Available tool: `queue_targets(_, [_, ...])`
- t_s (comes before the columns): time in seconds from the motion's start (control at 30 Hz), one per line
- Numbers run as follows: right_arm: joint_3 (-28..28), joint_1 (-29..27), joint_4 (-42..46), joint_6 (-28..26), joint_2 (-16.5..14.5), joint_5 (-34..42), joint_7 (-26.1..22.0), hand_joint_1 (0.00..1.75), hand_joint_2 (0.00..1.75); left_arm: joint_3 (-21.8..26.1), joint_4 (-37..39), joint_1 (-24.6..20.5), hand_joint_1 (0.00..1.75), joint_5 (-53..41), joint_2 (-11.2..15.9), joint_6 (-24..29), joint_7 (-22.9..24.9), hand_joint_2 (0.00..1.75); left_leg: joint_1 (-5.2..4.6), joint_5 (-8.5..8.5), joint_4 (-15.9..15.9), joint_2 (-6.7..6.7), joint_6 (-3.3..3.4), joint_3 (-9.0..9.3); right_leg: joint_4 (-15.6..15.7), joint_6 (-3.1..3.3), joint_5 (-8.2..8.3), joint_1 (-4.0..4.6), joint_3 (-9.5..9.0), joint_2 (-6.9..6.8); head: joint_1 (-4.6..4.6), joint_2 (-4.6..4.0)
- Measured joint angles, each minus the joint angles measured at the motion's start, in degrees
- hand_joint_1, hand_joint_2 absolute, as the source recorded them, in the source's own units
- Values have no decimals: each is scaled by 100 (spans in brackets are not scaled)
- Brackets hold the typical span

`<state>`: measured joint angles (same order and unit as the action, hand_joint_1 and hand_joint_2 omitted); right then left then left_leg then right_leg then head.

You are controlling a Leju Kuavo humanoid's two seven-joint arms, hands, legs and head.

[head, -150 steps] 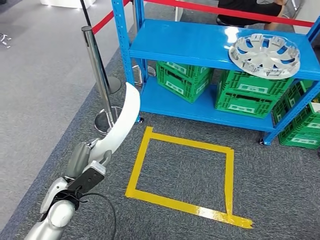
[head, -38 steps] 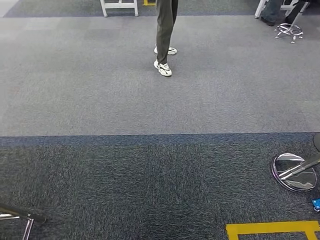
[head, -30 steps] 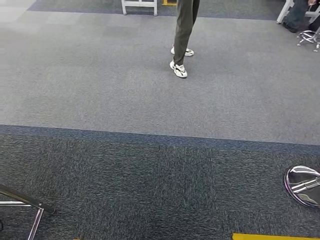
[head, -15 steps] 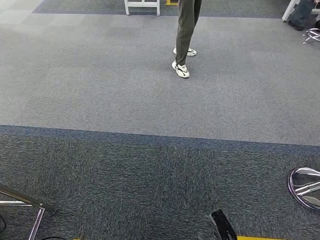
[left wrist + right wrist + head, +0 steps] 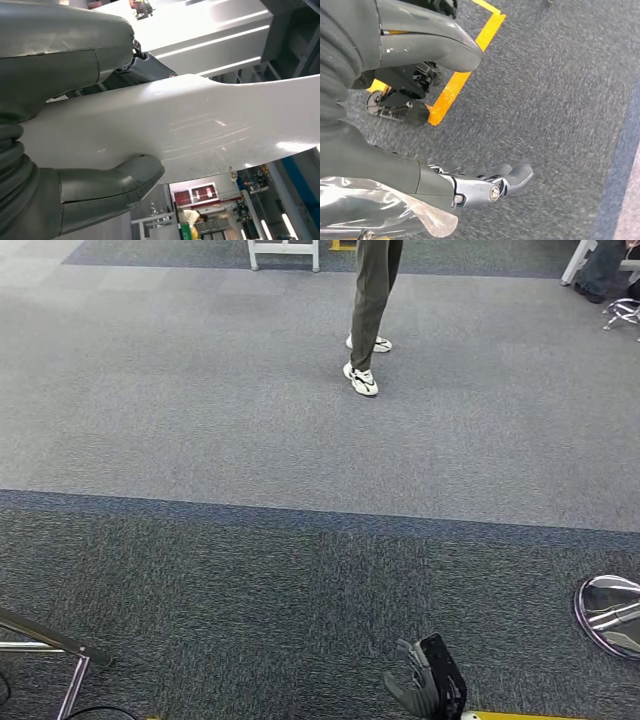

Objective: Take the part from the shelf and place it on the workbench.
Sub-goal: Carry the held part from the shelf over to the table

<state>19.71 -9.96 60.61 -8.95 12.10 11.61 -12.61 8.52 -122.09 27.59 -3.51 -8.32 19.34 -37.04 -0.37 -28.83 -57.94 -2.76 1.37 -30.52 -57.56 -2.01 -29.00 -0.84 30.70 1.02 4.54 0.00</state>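
Right hand [image 5: 426, 688] risen further into head view at bottom edge since half second ago, wrist cut off; fingers apart, nothing held. Left hand [image 5: 64, 145] grips white curved part [image 5: 196, 130] between thumb and fingers; part's far end cut off. Person's legs [image 5: 371, 300] on carpet [image 5: 226, 420], upper body out of frame.

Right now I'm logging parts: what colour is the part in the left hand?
Plain glossy white part, best in the left wrist view.
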Motion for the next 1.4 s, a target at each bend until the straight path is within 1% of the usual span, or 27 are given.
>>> queue_targets(0.1, [-292, -35, -202, 211, -166, -95, -44, 0, 175, -39, -43, 0, 175, 23, 46, 70, -7, 175, -9, -6, -8, 0, 23, -6, 23, -25, 14, -14, -5, -3, -2, 0])
queue_targets(0.2, [-469, -44, -343, 323, -266, -262, -42, 0, 175, -60, -99, -4, 175, 49, 87, 115, -15, 175, 10, 97, 197, -8, 157, 94, 101, -103, 22, -25, -27, -31, -1, 0])
queue_targets(0.27, [-558, -38, -432, 364, -303, -306, -39, 0, 175, -85, -127, -10, 175, 60, 95, 136, -16, 175, 52, 215, 400, -23, 211, 200, -247, -105, -199, -11, 147, -47, 19, 0])
queue_targets(0.33, [-619, -33, -521, 380, -341, -312, -34, 0, 175, -109, -131, -13, 175, 71, 100, 148, -17, 175, 51, 236, 430, -54, 213, 207, -980, -134, -529, -30, 508, -50, 32, 0])
queue_targets(0.37, [-643, -38, -561, 384, -355, -319, -27, 0, 175, -117, -131, -12, 175, 78, 103, 153, -19, 175, 54, 228, 424, -83, 199, 204, -1272, -159, -612, -48, 664, -51, 38, 0])
queue_targets(0.4, [-666, -43, -602, 388, -369, -336, -15, 0, 175, -126, -131, -12, 175, 85, 105, 160, -21, 175, 60, 216, 414, -121, 176, 206, -1373, -185, -587, -70, 729, -50, 37, 0])
queue_targets(0.43, [-690, -44, -646, 394, -384, -365, 3, 0, 175, -137, -131, -13, 175, 93, 106, 172, -24, 175, 73, 200, 393, -168, 144, 207, -1255, -211, -455, -93, 686, -45, 37, 0])
queue_targets(0.47, [-720, -41, -703, 409, -402, -403, 24, 0, 175, -148, -132, -15, 175, 102, 107, 187, -28, 175, 93, 170, 349, -222, 96, 205, -910, -243, -239, -126, 523, -4, 39, 0])
queue_targets(0.5, [-750, -31, -777, 434, -427, -451, 43, 0, 175, -161, -137, -18, 175, 108, 109, 210, -32, 175, 116, 131, 290, -273, 39, 191, -527, -281, -89, -161, 327, 124, 39, 0])
queue_targets(0.53, [-779, -18, -862, 464, -455, -495, 54, 0, 175, -170, -145, -23, 175, 112, 116, 239, -34, 175, 126, 80, 212, -324, -21, 160, -214, -279, 4, -179, 149, 240, 41, 0])
queue_targets(0.6, [-823, -1, -1046, 519, -511, -580, 54, 0, 175, -190, -181, -29, 175, 115, 143, 310, -36, 175, 138, 20, 106, -421, -116, 86, 2, -195, -13, -168, -8, 357, 41, 0])
queue_targets(0.67, [-854, 8, -1188, 557, -553, -638, 37, 0, 175, -208, -217, -28, 175, 116, 173, 373, -36, 175, 156, 16, 77, -523, -172, 41, -27, -62, -14, -137, -15, 203, 40, 0])
queue_targets(0.73, [-886, 31, -1283, 587, -585, -680, 25, 0, 175, -225, -249, -35, 175, 120, 201, 427, -36, 175, 157, -90, -104, -345, -204, -50, -22, 26, -14, -129, -21, 51, 33, 0])
queue_targets(0.8, [-914, 42, -1355, 596, -600, -710, 23, 0, 175, -247, -277, -64, 175, 128, 228, 463, -36, 175, 142, -415, -727, 24, -219, -350, -14, 87, -27, -103, -26, -123, 20, 0])
queue_targets(0.83, [-922, 41, -1391, 597, -604, -714, 24, 0, 175, -260, -283, -78, 175, 131, 239, 469, -36, 175, 139, -599, -1149, 137, -222, -560, -15, 105, -37, -83, -27, -219, 15, 0])
queue_targets(0.9, [-933, 40, -1453, 598, -618, -715, 28, 0, 175, -279, -286, -84, 175, 135, 257, 477, -36, 175, 141, -725, -1672, 202, -212, -830, -17, 124, -59, -52, -37, -409, 17, 0])
queue_targets(0.93, [-939, 47, -1473, 598, -628, -715, 29, 0, 175, -284, -288, -82, 175, 136, 265, 482, -36, 175, 140, -618, -1618, 214, -200, -814, -17, 125, -72, -43, -51, -493, 16, 0])
queue_targets(0.97, [-944, 57, -1488, 599, -638, -716, 32, 0, 175, -289, -293, -81, 175, 136, 271, 490, -36, 175, 136, -411, -1328, 253, -181, -682, -17, 120, -89, -39, -75, -570, 16, 0])
queue_targets(1.03, [-949, 75, -1505, 600, -655, -716, 38, 0, 175, -297, -311, -88, 175, 132, 283, 504, -36, 175, 90, -41, -540, 545, -136, -319, -19, 81, -132, -22, -121, -703, 15, 0])
queue_targets(1.1, [-956, 84, -1517, 601, -660, -718, 48, 0, 175, -305, -334, -101, 175, 125, 292, 520, -36, 175, 24, 52, -132, 796, -96, -150, -18, 16, -173, 3, -159, -828, 9, 0])
queue_targets(1.13, [-959, 87, -1521, 605, -663, -721, 61, 0, 175, -308, -344, -103, 175, 118, 295, 540, -36, 175, -8, 30, -110, 798, -78, -157, -9, -17, -185, 11, -179, -899, 5, 0])
queue_targets(1.17, [-961, 90, -1516, 612, -668, -725, 92, 0, 175, -310, -361, -100, 175, 105, 297, 571, -37, 175, -8, 38, -99, 715, -51, -167, 4, -48, -195, 6, -215, -975, 1, 0])
queue_targets(1.2, [-961, 88, -1495, 623, -673, -736, 144, 0, 175, -314, -385, -91, 175, 89, 298, 613, -37, 175, -4, 51, -82, 634, -21, -168, -5, -79, -223, -6, -226, -942, 8, 0])
queue_targets(1.27, [-961, 53, -1394, 654, -680, -771, 307, 0, 175, -332, -445, -93, 175, 56, 301, 722, -38, 175, 27, 84, -45, 480, 47, -153, -278, -123, -416, -30, -103, -584, 36, 0])
queue_targets(1.3, [-960, 10, -1324, 665, -680, -788, 398, 0, 175, -344, -470, -100, 175, 44, 305, 771, -38, 175, 36, 91, -38, 403, 74, -150, -610, -130, -583, -38, 68, -344, 54, 0])
queue_targets(1.33, [-957, -47, -1249, 671, -681, -798, 482, 0, 175, -357, -485, -108, 175, 35, 312, 818, -38, 175, 34, 91, -39, 317, 94, -151, -1025, -127, -757, -38, 283, -193, 65, 0])
queue_targets(1.4, [-949, -170, -1110, 665, -681, -799, 606, 0, 175, -388, -495, -107, 175, 11, 326, 892, -38, 175, 13, 83, -41, 125, 115, -140, -1669, -109, -896, -23, 675, -116, 71, 0])
